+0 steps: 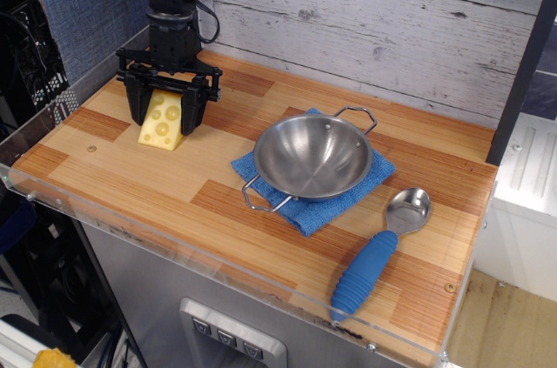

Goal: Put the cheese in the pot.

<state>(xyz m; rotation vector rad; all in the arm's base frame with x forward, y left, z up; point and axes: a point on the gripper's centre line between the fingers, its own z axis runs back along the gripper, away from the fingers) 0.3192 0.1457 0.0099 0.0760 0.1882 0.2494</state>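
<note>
Near your desk's back left corner, gripper (165, 111) fingers spread astride the cheese (163, 121), pot (313, 157) mid-desk on blue cloth (306, 209)

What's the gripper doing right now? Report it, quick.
Gripper: open, fingers straddling the pale yellow toy cheese wedge, which sits on the wooden table; not yet closed on it.

No readable text, label, brand, number or sign anywhere. Three small squares on the grey panel (231, 339) below the counter's front edge, too small to make out as symbols or letters.
</note>
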